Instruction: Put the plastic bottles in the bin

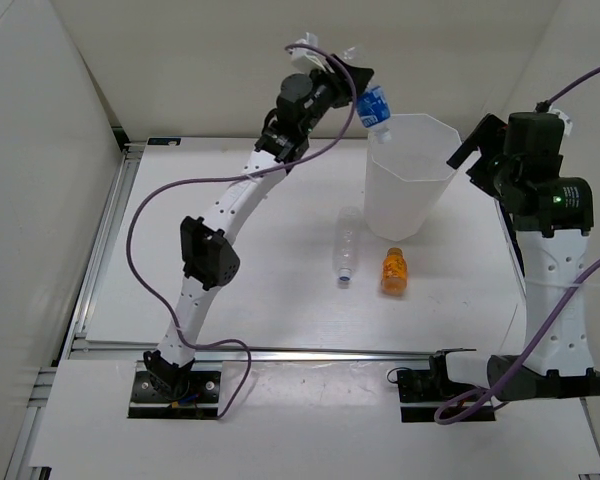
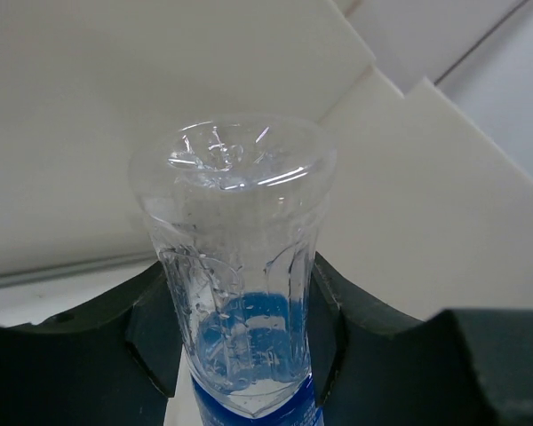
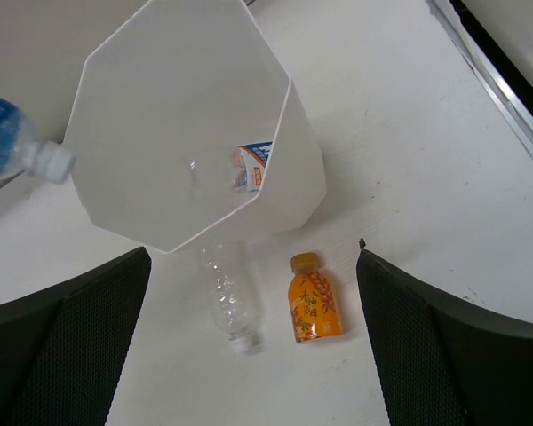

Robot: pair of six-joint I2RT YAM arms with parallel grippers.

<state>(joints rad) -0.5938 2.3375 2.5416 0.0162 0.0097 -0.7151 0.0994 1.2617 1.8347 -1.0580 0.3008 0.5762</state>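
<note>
The blue-label bottle [image 1: 373,106] is being clenched between the left fingers [image 2: 147,324], cap just beside the bin [image 1: 410,190] rim. The right fingers [image 3: 71,346] are being held apart, empty; only beneath them is a print-label bottle [image 3: 250,165] being seen inside, writing unreadable.

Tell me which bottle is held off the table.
The blue-labelled bottle: the left gripper holds it cap-down by the bin rim. The clear bottle and orange bottle lie on the table; a fourth bottle sits inside the bin.
</note>
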